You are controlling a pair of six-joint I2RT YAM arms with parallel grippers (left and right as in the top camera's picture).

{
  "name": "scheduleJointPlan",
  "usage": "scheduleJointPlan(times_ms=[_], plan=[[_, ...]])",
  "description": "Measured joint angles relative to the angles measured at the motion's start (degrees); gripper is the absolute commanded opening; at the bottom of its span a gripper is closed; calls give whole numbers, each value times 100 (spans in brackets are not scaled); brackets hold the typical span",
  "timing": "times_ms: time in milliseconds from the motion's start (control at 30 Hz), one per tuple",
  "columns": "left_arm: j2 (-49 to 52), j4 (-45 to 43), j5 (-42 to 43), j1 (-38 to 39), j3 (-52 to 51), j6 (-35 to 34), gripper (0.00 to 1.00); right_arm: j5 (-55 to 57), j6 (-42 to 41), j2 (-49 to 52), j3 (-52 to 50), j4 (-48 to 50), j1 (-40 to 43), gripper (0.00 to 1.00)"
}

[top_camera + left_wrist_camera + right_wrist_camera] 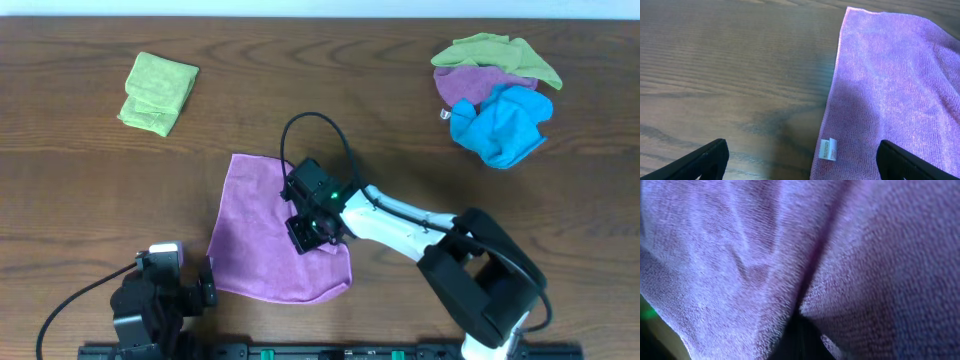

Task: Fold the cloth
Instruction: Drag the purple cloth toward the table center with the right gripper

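Observation:
A purple cloth (255, 235) lies mostly flat on the wooden table, near the front centre. Its right part is folded over, with a rounded fold at the front right corner. My right gripper (312, 232) sits on that right part, and purple fabric (740, 255) fills the right wrist view, bunched around a dark finger (800, 340). It looks shut on the cloth. My left gripper (805, 165) is open and empty, raised above the cloth's front left edge (890, 75), beside a small white tag (828, 149). It also shows in the overhead view (205, 285).
A folded green cloth (158, 92) lies at the back left. A pile of green, purple and blue cloths (495, 95) sits at the back right. The right arm (420, 225) stretches across from the front right.

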State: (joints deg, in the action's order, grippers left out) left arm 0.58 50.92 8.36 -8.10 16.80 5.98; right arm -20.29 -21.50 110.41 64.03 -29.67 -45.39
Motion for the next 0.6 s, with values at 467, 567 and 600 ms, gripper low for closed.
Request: scheduleJointPlan(times_ms=[467,567,600], plan=[[0,0,0,0,0,0,95,-404,437,-1410,304,-756,1003,1],[0,0,0,0,0,0,95,-385,538,-1864,363,-1246,1263,1],[0,0,0,0,0,0,95,-387,553,-1928,363,-1394,1364,1]])
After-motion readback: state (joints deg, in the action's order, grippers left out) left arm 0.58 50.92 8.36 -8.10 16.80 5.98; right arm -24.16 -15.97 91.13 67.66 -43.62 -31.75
